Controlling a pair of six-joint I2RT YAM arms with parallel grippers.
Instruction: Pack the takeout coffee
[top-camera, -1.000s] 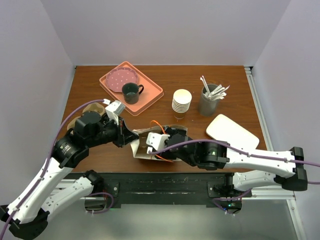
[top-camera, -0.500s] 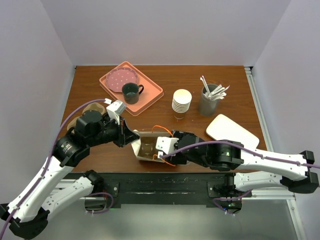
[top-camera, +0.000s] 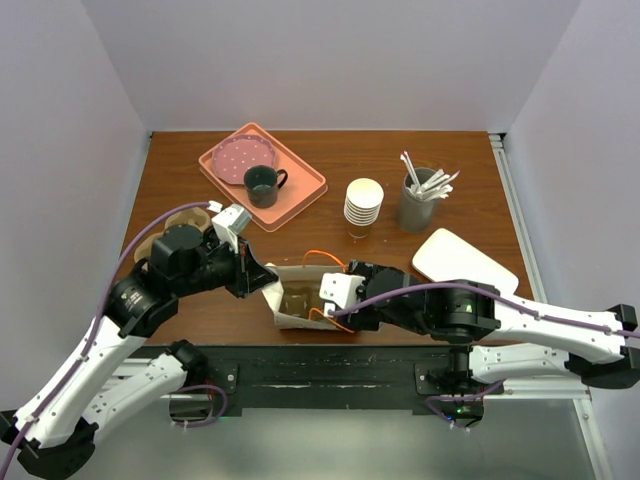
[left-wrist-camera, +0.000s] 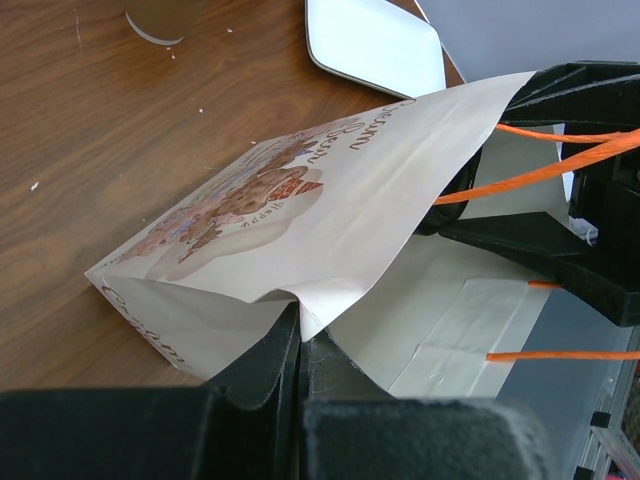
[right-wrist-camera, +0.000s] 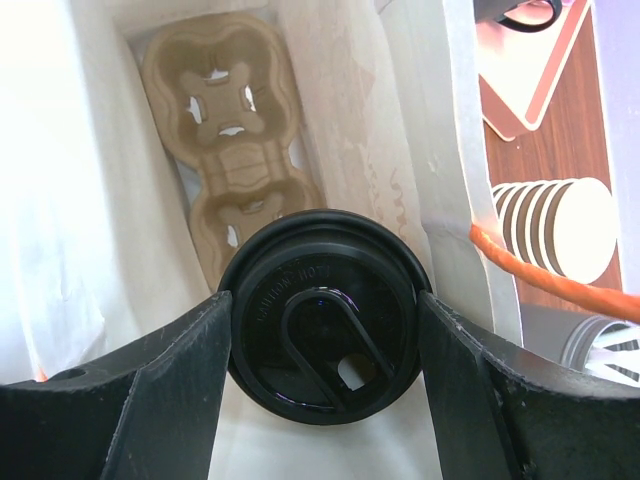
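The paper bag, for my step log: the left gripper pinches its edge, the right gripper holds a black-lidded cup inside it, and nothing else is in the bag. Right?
Not quite: the right wrist view shows a cardboard cup carrier at the bottom of the bag, beyond the black-lidded cup. The rest stands: left gripper pinching the bag's edge, right gripper holding the cup inside.

We look down on the whole brown wooden table (top-camera: 460, 170); both wrist cameras sit close against the shared white printed paper bag (left-wrist-camera: 300, 210).
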